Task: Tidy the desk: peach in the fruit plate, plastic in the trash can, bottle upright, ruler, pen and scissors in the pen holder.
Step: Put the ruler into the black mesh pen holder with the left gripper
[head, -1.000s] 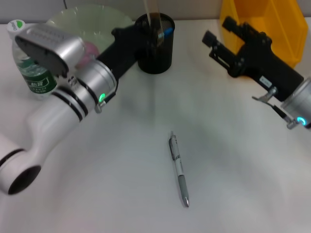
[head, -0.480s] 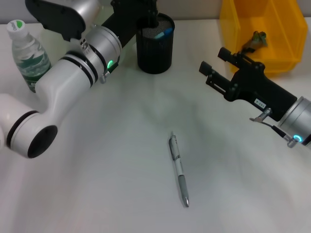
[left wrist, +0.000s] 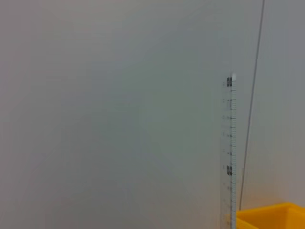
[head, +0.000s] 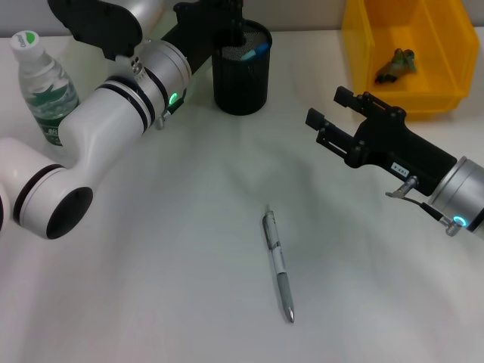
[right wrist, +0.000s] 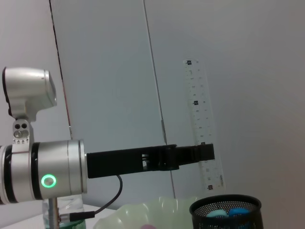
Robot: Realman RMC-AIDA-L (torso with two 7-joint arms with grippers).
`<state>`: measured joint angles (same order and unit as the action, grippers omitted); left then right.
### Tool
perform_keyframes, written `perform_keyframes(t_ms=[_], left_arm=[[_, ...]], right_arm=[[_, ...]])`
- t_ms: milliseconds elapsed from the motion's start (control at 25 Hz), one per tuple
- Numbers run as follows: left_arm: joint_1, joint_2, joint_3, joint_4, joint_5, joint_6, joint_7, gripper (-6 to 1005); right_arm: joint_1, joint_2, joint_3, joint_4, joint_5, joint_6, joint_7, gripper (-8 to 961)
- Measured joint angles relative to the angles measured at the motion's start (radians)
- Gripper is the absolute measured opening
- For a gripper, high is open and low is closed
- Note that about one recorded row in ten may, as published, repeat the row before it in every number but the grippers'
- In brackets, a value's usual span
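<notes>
In the right wrist view my left gripper (right wrist: pixel 206 152) is shut on the clear ruler (right wrist: pixel 202 124). It holds the ruler nearly upright, with the lower end just above the black mesh pen holder (right wrist: pixel 226 210). The ruler (left wrist: pixel 231 152) also shows in the left wrist view. Blue handles (head: pixel 254 51) sit inside the pen holder (head: pixel 240 76). The silver pen (head: pixel 277 261) lies on the table's middle. My right gripper (head: pixel 330 110) hovers open to the pen's right, holding nothing. At far left the bottle (head: pixel 41 83) stands upright. Crumpled plastic (head: pixel 397 64) lies in the yellow bin (head: pixel 446 83).
The left arm (head: pixel 113 113) stretches from the near left to the far edge by the pen holder. The pale green plate (right wrist: pixel 152 214) sits beside the holder and is hidden behind that arm in the head view. A wall stands behind the table.
The left arm has moved further back, taking the ruler out of the head view's top. The right gripper has come down lower over the table.
</notes>
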<state>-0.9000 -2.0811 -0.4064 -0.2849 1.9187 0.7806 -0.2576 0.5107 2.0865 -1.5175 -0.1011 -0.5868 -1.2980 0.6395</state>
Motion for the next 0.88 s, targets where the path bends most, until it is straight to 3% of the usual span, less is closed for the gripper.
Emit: perform_keyframes(t_ms=[440, 480, 600, 800, 880], left_arm=[[0.007, 0.0, -0.015, -0.013, 0.005, 0.0, 0.058, 132], [0.009, 0.0, -0.015, -0.013, 0.005, 0.0, 0.054, 304], [0.019, 0.0, -0.014, -0.013, 0.006, 0.007, 0.048, 570], [0.069, 0.01, -0.008, -0.019, 0.053, 0.079, -0.05, 660], [0.129, 0.019, -0.012, 0.039, 0.239, 0.23, -0.251, 696]], right_arm=[[0.004, -0.002, 0.0, 0.0, -0.009, 0.002, 0.0, 644], [0.004, -0.002, 0.0, 0.0, -0.009, 0.003, 0.0, 644], [0.005, -0.003, 0.0, 0.0, -0.009, 0.008, 0.01, 643], [-0.012, -0.009, 0.007, -0.008, -0.009, -0.004, 0.064, 642], [-0.02, -0.027, 0.011, -0.011, -0.009, -0.027, 0.122, 641]])
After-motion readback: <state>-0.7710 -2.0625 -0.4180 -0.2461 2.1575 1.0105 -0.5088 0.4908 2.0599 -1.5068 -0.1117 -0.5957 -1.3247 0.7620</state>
